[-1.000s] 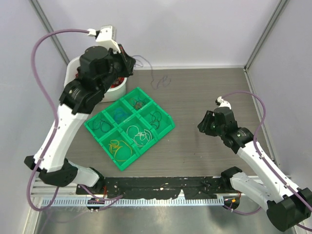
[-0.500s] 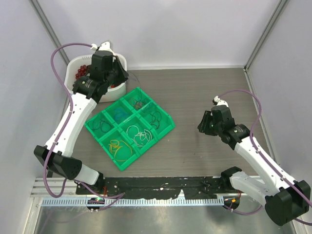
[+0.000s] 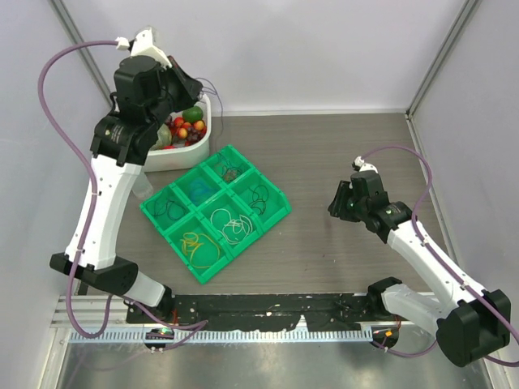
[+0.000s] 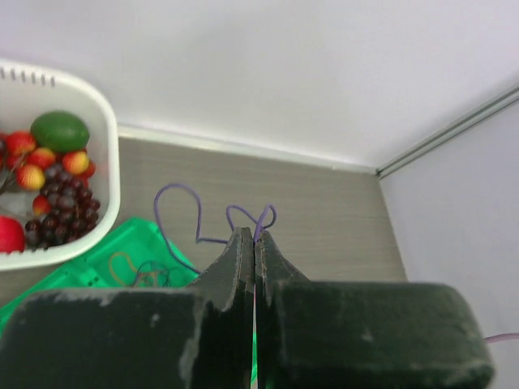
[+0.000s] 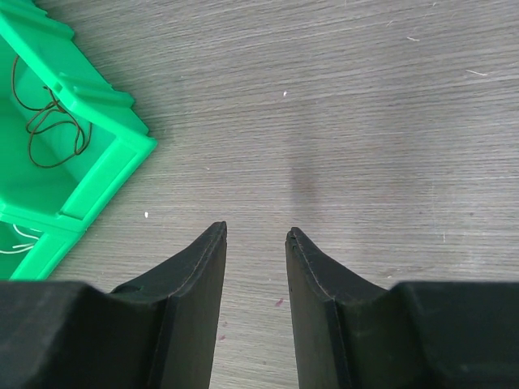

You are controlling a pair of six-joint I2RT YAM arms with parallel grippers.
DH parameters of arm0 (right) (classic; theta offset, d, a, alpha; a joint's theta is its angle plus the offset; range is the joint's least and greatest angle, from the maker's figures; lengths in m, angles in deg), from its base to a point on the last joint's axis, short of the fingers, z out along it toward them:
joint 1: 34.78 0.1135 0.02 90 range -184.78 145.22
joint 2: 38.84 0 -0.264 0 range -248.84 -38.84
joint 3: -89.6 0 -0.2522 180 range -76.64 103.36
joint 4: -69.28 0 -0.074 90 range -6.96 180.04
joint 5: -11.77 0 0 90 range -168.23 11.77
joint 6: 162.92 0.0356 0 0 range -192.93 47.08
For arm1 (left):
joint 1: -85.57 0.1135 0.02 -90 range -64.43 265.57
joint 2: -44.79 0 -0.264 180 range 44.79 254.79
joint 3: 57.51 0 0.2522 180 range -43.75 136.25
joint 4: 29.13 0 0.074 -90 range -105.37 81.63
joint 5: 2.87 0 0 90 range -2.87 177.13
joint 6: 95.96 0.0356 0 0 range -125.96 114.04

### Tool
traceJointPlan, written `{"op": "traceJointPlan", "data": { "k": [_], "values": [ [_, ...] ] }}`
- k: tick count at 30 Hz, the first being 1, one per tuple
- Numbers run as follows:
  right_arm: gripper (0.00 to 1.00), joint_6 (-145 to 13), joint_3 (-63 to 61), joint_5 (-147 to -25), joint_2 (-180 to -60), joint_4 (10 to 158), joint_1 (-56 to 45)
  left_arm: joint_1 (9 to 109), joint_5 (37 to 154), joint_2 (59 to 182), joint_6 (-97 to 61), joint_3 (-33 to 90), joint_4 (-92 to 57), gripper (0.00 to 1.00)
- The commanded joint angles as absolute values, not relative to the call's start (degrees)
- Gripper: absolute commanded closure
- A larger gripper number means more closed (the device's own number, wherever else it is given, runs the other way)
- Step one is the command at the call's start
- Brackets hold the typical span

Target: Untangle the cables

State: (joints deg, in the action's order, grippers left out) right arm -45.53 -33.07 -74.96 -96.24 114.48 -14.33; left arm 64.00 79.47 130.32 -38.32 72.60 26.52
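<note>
My left gripper (image 3: 197, 87) is raised high over the back left, above the fruit basket. It is shut on a thin purple cable (image 4: 188, 212), which hangs in loops from the fingertips (image 4: 243, 243); the cable shows faintly in the top view (image 3: 213, 89). The green tray (image 3: 284, 212) holds other cables in its compartments: white (image 3: 231, 224), yellow and orange (image 3: 195, 245), black (image 3: 259, 194), blue (image 3: 199, 192). My right gripper (image 3: 334, 206) is open and empty, low over bare table right of the tray (image 5: 122, 154), as the right wrist view (image 5: 256, 235) shows.
A white basket (image 3: 191, 151) of fruit stands at the back left beside the tray, also in the left wrist view (image 4: 107, 154). Walls close the table at the back and both sides.
My left arm has shifted a little to the back left, holding the purple cable off the table's far side. The right arm has barely moved.
</note>
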Motion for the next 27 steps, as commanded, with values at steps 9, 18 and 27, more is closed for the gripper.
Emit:
{"op": "traceJointPlan", "data": {
  "k": [9, 18, 27],
  "values": [
    [0.59, -44.7, -32.7, -76.1, -95.3, 112.0, -15.3, 64.7, 79.3, 132.1, -35.6, 68.8, 22.0, 1.00],
    [0.60, -44.4, -33.3, -77.2, -95.0, 112.2, -15.5, 64.6, 81.1, 133.2, -40.0, 52.3, 17.3, 1.00],
    [0.60, -44.4, -33.4, -77.4, -95.7, 112.2, -15.9, 64.7, 84.5, 145.9, -41.6, 55.4, 25.7, 1.00]
  ]
}}
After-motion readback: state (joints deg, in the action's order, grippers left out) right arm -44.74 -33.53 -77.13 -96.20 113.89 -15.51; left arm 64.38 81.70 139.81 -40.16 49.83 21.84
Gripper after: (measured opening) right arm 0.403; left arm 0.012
